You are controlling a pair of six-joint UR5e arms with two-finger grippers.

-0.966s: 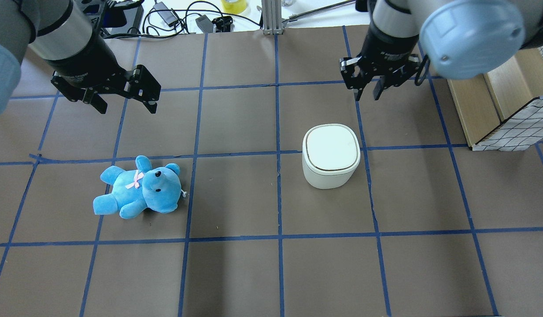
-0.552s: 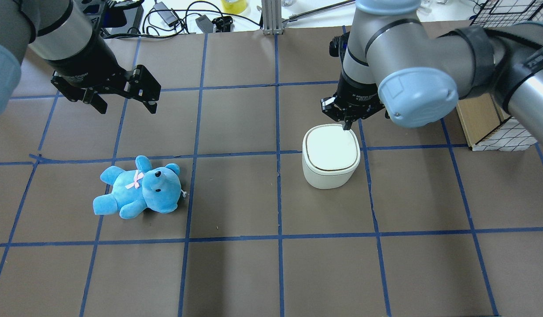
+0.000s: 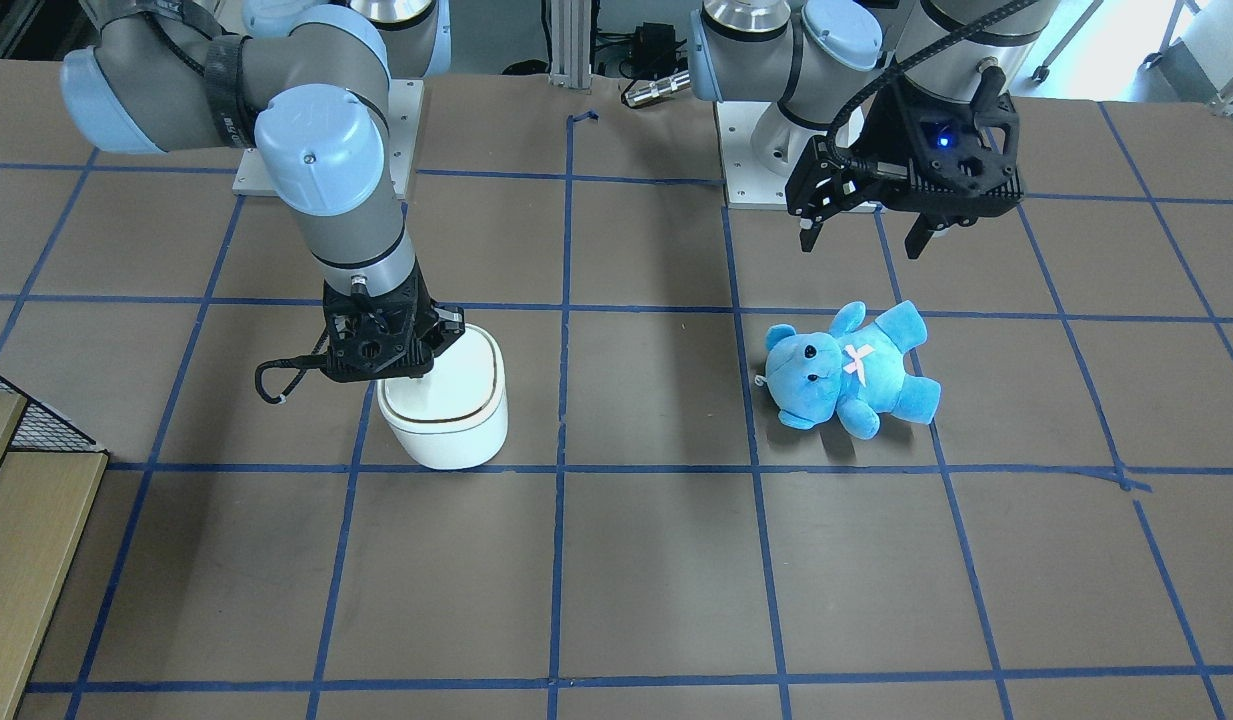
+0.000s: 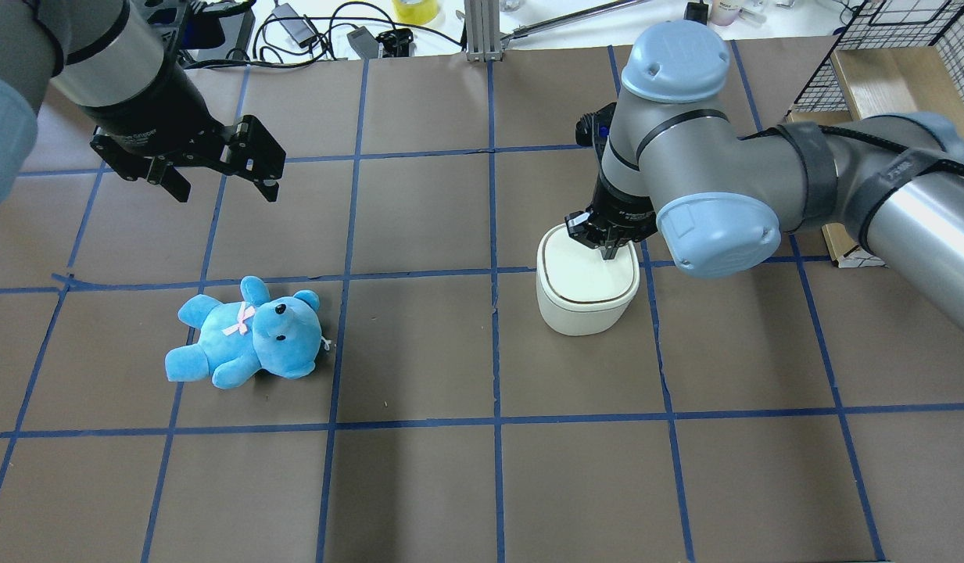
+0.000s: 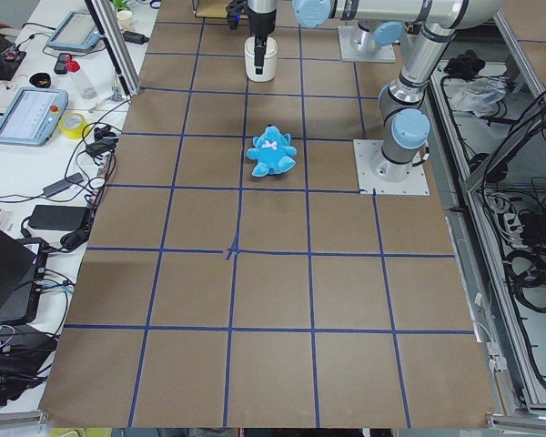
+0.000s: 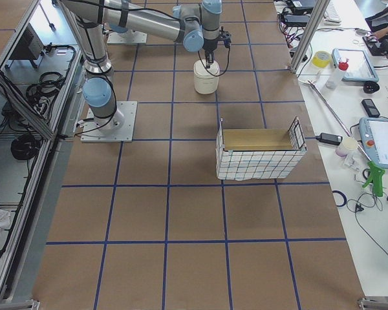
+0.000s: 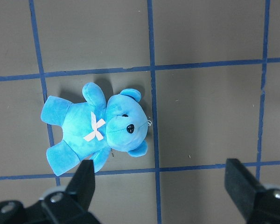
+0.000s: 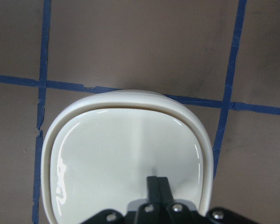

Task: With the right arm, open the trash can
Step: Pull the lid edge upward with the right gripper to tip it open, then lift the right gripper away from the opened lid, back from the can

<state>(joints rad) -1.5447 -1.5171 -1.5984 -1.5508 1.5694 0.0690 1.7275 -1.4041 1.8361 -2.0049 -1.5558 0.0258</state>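
Note:
The white trash can [image 4: 583,305] stands right of the table's middle with its flat lid [image 8: 126,158] down. It also shows in the front view [image 3: 446,420]. My right gripper [image 4: 609,252] is shut, and its joined fingertips [image 8: 157,184] point straight down onto the lid, near the lid's far edge. From the front, the right gripper's body [image 3: 376,340] covers that end of the can. My left gripper [image 4: 225,191] is open and empty, hanging above the table beyond a blue teddy bear [image 4: 251,332], which lies below it in the left wrist view [image 7: 98,128].
A wire basket with a wooden box [image 6: 258,152] stands at the table's right end, beside my right arm. Cables and small devices [image 4: 309,31] and an aluminium post [image 4: 482,31] line the far edge.
My right gripper came down and toward the trash can from beyond it and shut; its fingertips now rest on the lid. The left arm, the bear and the can have not moved.

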